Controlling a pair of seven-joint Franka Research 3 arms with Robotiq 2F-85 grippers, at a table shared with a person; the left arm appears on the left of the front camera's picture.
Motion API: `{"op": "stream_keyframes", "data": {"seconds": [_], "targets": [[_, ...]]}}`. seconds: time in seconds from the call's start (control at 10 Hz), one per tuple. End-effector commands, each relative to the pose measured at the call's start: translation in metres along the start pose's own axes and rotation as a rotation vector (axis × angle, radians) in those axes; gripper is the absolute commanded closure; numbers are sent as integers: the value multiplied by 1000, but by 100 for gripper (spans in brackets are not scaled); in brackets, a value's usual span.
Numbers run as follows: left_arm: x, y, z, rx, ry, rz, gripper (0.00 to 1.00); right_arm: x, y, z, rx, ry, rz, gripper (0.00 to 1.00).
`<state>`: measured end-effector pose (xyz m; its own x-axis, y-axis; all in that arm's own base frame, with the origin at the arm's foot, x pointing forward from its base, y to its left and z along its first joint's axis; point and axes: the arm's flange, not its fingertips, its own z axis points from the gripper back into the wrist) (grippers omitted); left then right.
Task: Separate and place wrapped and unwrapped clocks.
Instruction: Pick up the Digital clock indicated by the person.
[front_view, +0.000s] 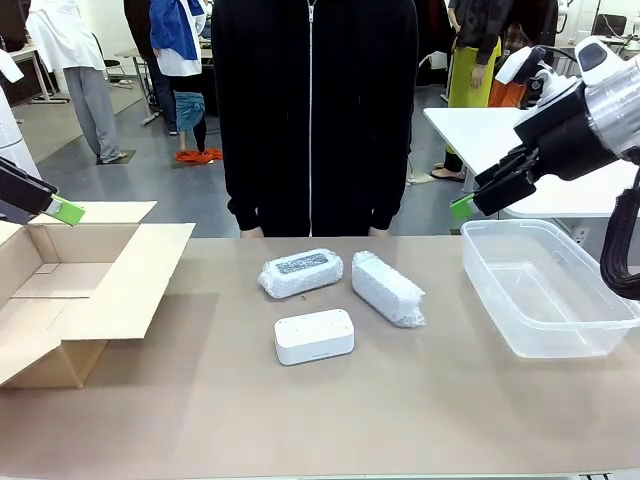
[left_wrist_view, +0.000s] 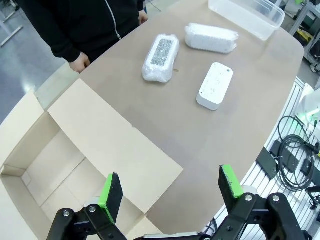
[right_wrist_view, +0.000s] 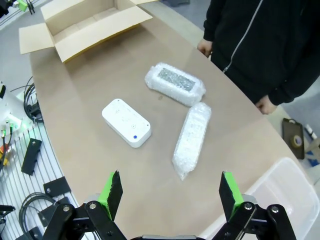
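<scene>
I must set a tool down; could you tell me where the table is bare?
Bare tan tabletop runs along the near edge, and between the brown cardboard box and the white rounded plastic clock. Crowded centre: that clock and two whitish bubble-wrap bundles lie close.

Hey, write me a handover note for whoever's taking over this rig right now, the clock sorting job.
Left tool: open, holding nothing, above the cardboard box.
Right tool: open, holding nothing, raised beside the clear tub.
Mid-table: wrapped clock with dark face, other wrapped clock to its right, unwrapped white clock nearer the robot.
Done: nothing sorted; no clock is in the box or tub.
Left: all three clocks to separate and place.
</scene>
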<state>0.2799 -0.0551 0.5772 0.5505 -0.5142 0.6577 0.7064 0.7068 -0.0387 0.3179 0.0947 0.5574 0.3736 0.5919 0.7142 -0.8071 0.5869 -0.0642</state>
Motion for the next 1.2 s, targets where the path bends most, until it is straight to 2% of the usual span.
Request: {"op": "stream_keyframes", "data": {"seconds": [0.0,0.3,0.4,0.5,0.6,1.1], "targets": [[-68,-27,-36,-1,-12,-18,0,-21,7,-6,41,-38,19,0],[-63,-29,-41,-22,-4,-53,0,-21,9,-12,42,-36,30,0],[-60,-28,-43,-9,-10,-40,0,-21,9,-14,-4,-37,26,0],[-57,-28,-47,21,0,-34,0,-22,10,-23,5,-29,-43,0],[2,-3,-5,-2,12,-24,0,0,-1,-1,4,-8,15,0],[2,-3,-5,-2,12,-24,0,0,-1,-1,4,-8,15,0]]}}
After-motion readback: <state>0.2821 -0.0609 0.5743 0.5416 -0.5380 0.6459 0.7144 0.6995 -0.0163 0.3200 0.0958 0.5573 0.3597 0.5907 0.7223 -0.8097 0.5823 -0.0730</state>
